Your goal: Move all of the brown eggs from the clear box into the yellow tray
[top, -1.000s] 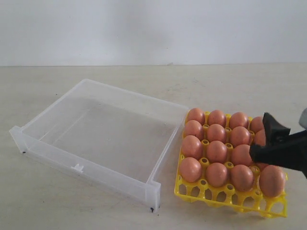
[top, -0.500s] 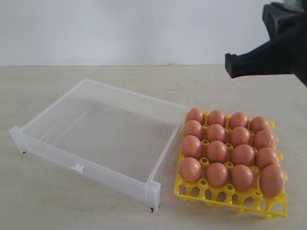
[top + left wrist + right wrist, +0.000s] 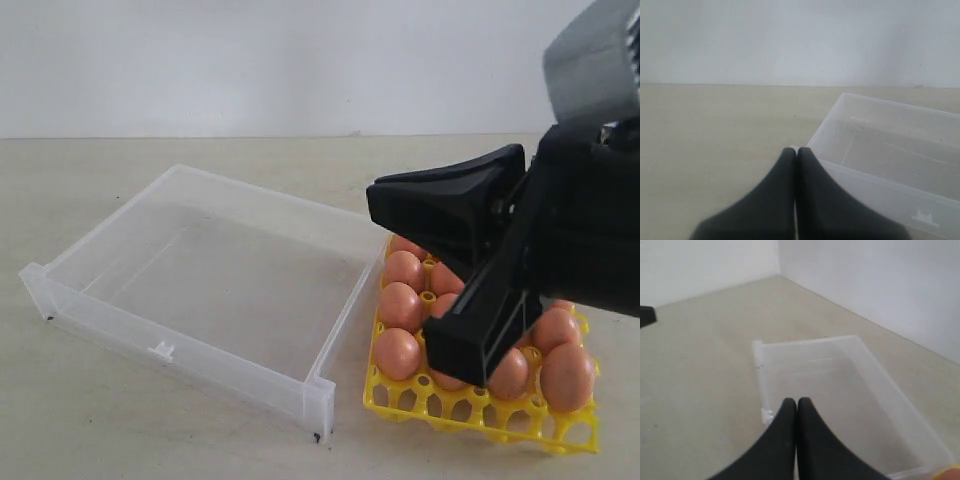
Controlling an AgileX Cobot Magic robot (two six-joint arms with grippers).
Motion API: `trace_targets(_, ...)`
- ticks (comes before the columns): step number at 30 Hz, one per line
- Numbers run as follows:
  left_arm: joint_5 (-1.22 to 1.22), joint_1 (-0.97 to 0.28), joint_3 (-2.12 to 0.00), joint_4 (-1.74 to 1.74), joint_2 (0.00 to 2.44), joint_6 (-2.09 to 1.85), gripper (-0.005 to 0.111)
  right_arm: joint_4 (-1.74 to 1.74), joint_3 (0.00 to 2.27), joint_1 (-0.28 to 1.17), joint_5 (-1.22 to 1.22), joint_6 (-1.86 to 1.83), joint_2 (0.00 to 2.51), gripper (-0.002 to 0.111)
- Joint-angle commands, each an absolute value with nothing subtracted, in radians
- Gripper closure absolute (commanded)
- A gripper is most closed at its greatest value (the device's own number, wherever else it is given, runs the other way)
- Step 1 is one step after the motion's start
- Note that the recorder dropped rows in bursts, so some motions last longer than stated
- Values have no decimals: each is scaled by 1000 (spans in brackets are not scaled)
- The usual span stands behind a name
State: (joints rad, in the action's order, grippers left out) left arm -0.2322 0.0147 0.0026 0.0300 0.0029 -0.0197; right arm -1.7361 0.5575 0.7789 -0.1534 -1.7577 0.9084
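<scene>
Smooth orange-brown eggs [image 3: 400, 352] in yellow lattice tray [image 3: 470, 412]; transparent low-walled box [image 3: 180, 340]

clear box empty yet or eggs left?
Empty. The shallow transparent plastic box shows a bare floor in the exterior view; the visible orange-brown eggs sit in the bright yellow lattice tray.

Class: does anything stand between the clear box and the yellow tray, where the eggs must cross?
Nothing visible does: the box and tray sit side by side. The eggs in view already sit in the tray.
</scene>
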Motion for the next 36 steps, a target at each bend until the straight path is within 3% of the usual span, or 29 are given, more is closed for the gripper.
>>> trace_targets(1,-232,11,0,35,0,-20,111,-1737,548,771,-208,-1725,878,109)
trace_targets(5,-232,11,0,35,0,-20,111,-1737,547,771,-251,-1791,870,109)
trace_targets(10,-232,11,0,35,0,-20,111,-1728,548,766,-219,-2123,763,109)
trace_targets(16,-232,11,0,35,0,-20,111,-1396,548,766,-98,-2123,517,109)
trace_targets(21,-232,11,0,35,0,-20,111,-1392,503,740,-22,-2123,360,109)
trace_targets(29,-232,11,0,35,0,-20,111,-1497,220,276,-141,-1797,147,109)
trace_targets(34,-232,11,0,35,0,-20,111,-1470,105,102,-180,-1586,112,109)
trace_targets(36,-232,11,0,35,0,-20,111,-1265,85,67,-171,-1330,112,109)
